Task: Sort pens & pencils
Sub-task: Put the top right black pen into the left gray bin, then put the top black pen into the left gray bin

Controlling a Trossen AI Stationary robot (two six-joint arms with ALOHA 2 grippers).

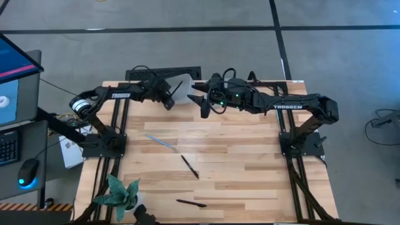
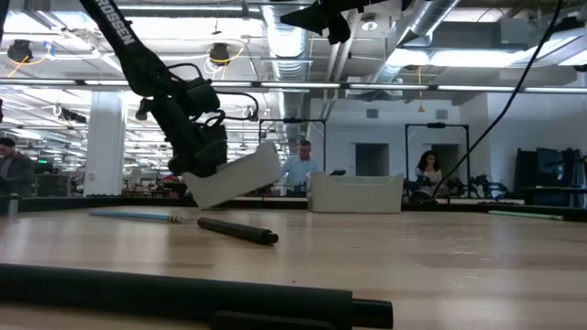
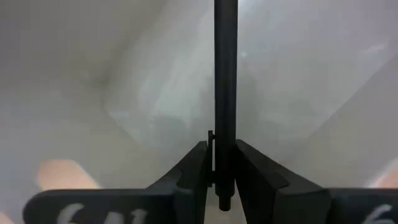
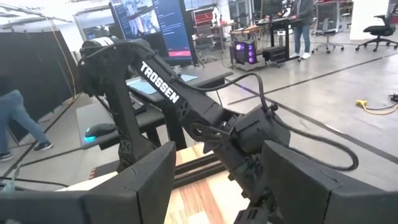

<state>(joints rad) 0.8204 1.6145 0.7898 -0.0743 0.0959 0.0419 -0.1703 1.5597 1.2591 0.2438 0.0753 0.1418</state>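
- Our left end effector (image 3: 225, 180) is up at the far side of the counter (image 1: 250, 181), and it pinches a black stick (image 3: 225, 93) between its two fingers.
- That black stick points into a white bin (image 1: 181, 92), which is tipped and off the counter in the low view.
- Our right end effector (image 1: 195, 98) is high above the counter, with its fingers spread and nothing between them.
- A pale blue stick (image 1: 160, 142) lies on the counter near the left arm.
- A black stick (image 1: 189, 166) lies in the middle of the counter.
- Another black stick (image 1: 191, 203) lies near the front edge, close to a small green plant (image 1: 117, 192).
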